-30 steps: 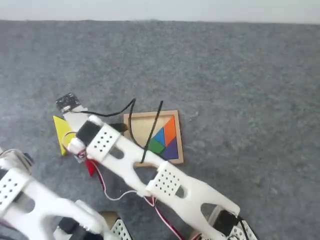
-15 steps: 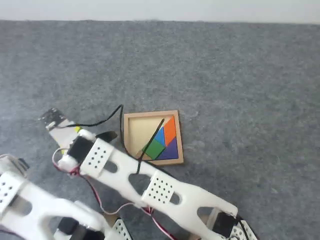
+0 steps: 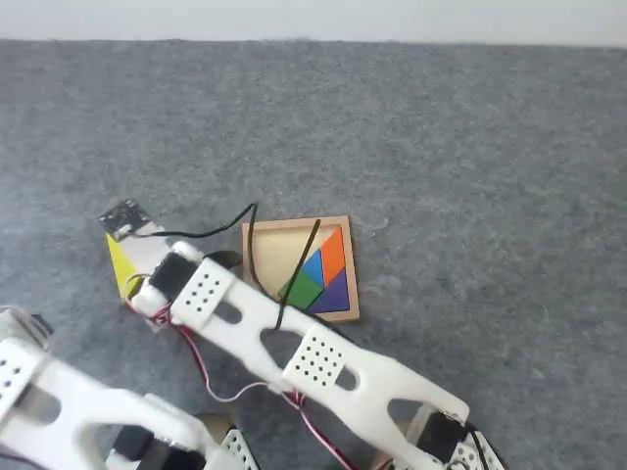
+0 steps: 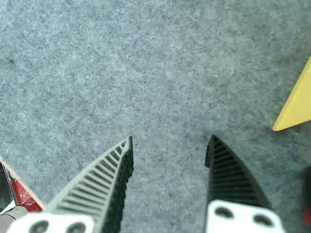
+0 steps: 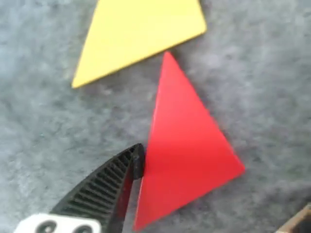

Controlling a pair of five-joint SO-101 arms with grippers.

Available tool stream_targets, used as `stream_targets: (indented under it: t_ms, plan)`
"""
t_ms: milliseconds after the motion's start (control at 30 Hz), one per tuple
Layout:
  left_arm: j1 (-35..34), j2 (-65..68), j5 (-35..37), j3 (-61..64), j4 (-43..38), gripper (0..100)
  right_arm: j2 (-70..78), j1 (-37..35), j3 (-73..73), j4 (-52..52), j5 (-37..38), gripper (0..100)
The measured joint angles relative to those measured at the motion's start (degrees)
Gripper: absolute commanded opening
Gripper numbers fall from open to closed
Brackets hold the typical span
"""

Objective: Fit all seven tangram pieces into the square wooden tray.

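- Position of the square wooden tray (image 3: 294,223): flat on the grey carpet (image 3: 460,147), near the middle of the high view.
- Seated in the tray's right part, edge to edge: orange piece (image 3: 334,253), blue piece (image 3: 313,266), green piece (image 3: 305,288), purple piece (image 3: 334,295). Left part bare wood.
- Outside the tray: yellow triangle (image 3: 120,262) on the carpet, apart from the tray on its bare-wood side, partly covered by the right arm (image 3: 294,352).
- Also outside: red triangle (image 5: 187,145), flat on the carpet, one corner just beside an edge of the yellow triangle.
- State of the right gripper (image 5: 194,174): spread apart, holding nothing. Tip of one serrated finger (image 5: 112,189) at an edge of the red triangle; contact not confirmable.
- Run of the right arm: from the lower right of the high view, over the tray's lower left corner, to the yellow triangle. Across the tray, a black cable (image 3: 304,250).
- State of the left gripper (image 4: 170,141): wide apart, holding nothing, above bare carpet; a corner of the yellow triangle off to one side.
- Position of the left arm (image 3: 49,392): lower left of the high view, well apart from the tray.
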Motion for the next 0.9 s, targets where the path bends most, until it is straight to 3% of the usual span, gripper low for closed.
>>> stream_targets:
  t_ms: [67,333,733,900]
  plan:
    - [0.00,0.00,0.00,0.00,0.00,23,0.00,0.70,0.70,-0.35,0.00,34.0]
    - [0.00,0.00,0.00,0.00,0.00,23,-0.09,2.37,0.70,-0.09,0.44,35.0]
    - [0.00,0.00,0.00,0.00,0.00,23,-0.09,3.25,0.70,-0.35,20.04,35.0]
    - [0.00,0.00,0.00,0.00,0.00,23,-0.09,3.43,0.70,-0.35,22.86,34.7]
